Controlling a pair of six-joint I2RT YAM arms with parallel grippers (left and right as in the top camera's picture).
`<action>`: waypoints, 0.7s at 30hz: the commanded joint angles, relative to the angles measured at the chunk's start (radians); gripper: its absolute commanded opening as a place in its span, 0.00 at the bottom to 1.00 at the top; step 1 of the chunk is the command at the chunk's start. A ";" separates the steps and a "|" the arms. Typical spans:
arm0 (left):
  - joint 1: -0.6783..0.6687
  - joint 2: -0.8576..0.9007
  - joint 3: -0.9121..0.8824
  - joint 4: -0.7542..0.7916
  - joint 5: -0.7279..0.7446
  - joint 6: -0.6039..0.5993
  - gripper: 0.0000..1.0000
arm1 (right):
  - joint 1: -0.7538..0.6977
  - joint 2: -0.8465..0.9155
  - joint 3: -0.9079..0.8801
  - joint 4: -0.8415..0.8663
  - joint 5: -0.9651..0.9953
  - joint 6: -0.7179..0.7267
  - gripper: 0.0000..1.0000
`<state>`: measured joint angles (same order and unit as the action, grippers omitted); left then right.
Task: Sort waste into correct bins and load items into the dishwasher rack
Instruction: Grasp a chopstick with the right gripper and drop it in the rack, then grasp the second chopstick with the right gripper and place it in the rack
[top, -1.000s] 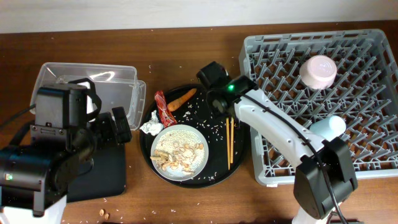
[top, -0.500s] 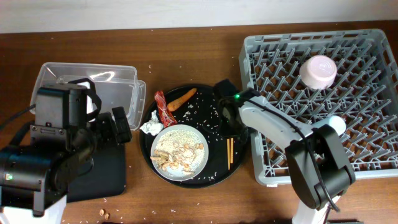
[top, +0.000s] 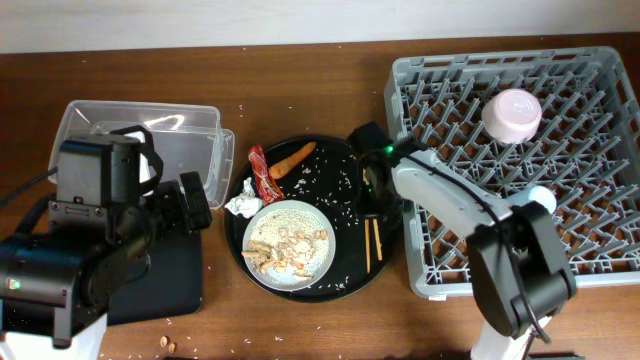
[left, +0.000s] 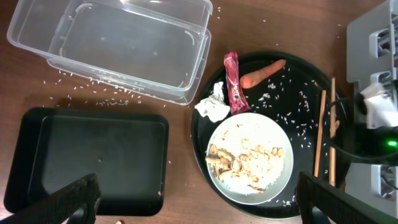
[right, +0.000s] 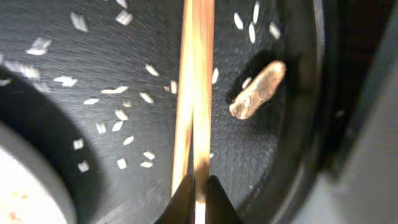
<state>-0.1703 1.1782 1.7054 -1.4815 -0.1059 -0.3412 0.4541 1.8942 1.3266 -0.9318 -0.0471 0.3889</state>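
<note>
**Desk** (top: 300, 90): brown wood with loose rice grains scattered on it.

**Dishwasher rack** (top: 450, 90): grey pegged crate filling the right end of the desk, from far edge to near edge.
- white-pink bowl (top: 512, 113): mouth down in the rack, toward the far-right corner.
- light-blue cup (top: 540, 198): in the rack nearer the near edge, partly hidden by the right arm.

**Clear tub** (left: 124, 56): toward the far-left corner.

**Black tray** (left: 93, 155): toward the near-left corner, just beside the tub.

**Round black tray** (left: 298, 93): mid-desk, between the two bins and the rack.
- red wrapper (left: 234, 84): on the far-left part of the round tray.
- carrot piece (left: 264, 71): just beside the wrapper.
- white tissue (left: 212, 107): at the left rim, touching the wrapper's lower end.
- pale plate (left: 249, 123): on the near half, carrying rice and food scraps (left: 245, 158).
- beige scrap (right: 258, 90): by the right rim, among loose grains.
- chopsticks (right: 196, 74): side by side on the right part, close to the rack, running far to near.

**Right pincer** (right: 199, 196): low over the round tray, fingers drawn in tight together at the chopsticks and holding nothing.

**Left pincer** (left: 198, 186): spread wide and holding nothing, high above the desk's left half.
</note>
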 joint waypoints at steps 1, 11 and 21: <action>0.005 -0.004 0.003 -0.002 -0.007 -0.003 0.99 | 0.002 -0.143 0.101 -0.023 0.008 -0.060 0.04; 0.005 -0.004 0.003 -0.002 -0.007 -0.003 0.99 | -0.242 -0.206 0.125 -0.047 0.100 -0.217 0.04; 0.005 -0.004 0.003 -0.002 -0.007 -0.003 0.99 | -0.148 -0.159 0.121 -0.053 -0.013 -0.256 0.46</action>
<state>-0.1703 1.1782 1.7054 -1.4818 -0.1055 -0.3412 0.2214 1.7847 1.4410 -0.9871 0.0147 0.1390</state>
